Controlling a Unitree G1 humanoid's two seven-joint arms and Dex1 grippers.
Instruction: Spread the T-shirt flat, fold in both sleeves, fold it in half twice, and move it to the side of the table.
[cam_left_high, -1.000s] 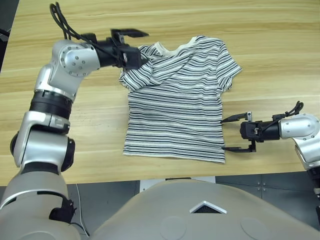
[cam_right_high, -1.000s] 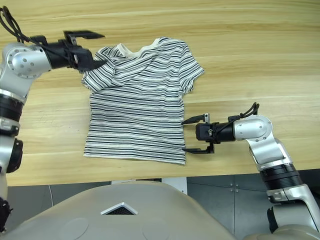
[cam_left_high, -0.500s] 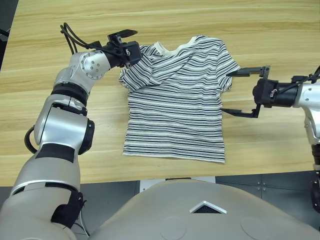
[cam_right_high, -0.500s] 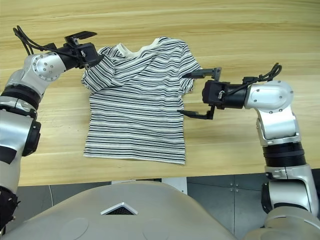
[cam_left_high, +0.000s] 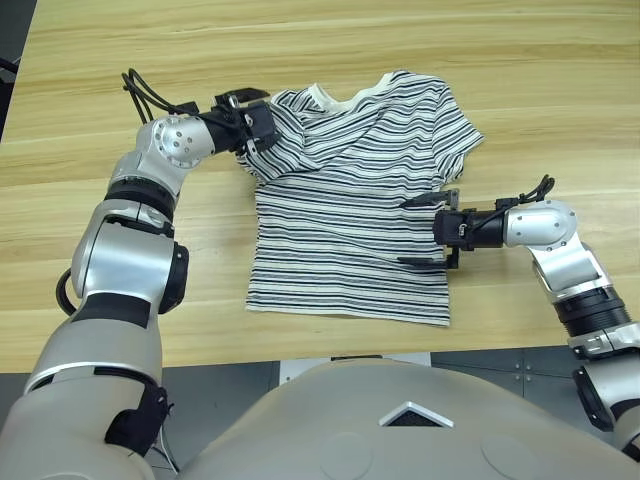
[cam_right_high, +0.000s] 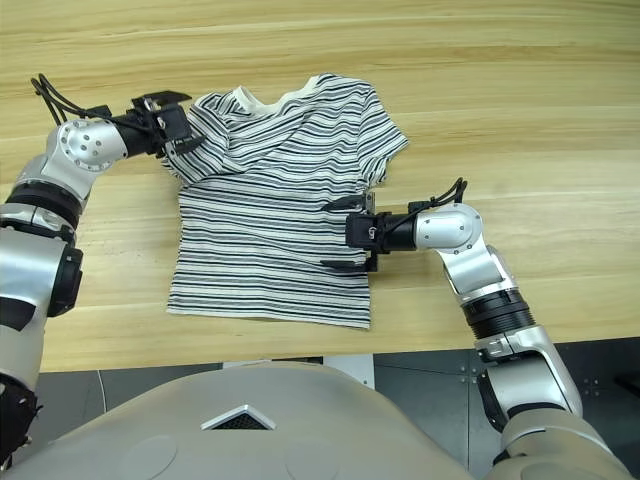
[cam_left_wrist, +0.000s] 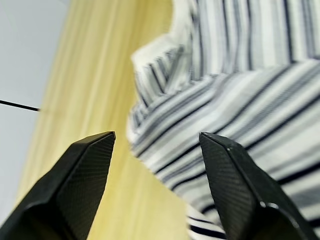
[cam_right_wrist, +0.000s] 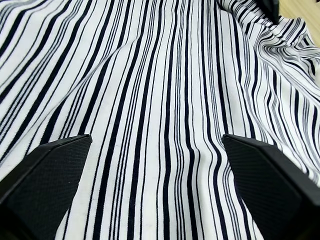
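Our left arm stretches to the upper left of the frame, its gripper (cam_left_wrist: 156, 136) open, with the sleeve edge of the black-and-white striped fabric T-shirt (cam_left_high: 350, 200) between its fingers. Our right arm bends in from the right, its gripper (cam_left_high: 403, 233) spread wide over the shirt's lower right side. The shirt lies mid-frame on the pale wooden table (cam_left_high: 560, 90).

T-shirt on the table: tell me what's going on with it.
The striped T-shirt lies mostly flat on the wooden table, the sleeve on the robot's left bunched inward. The left gripper sits open at that sleeve; the right gripper hangs open over the shirt's right edge. Neither holds cloth, and no fold is made yet.
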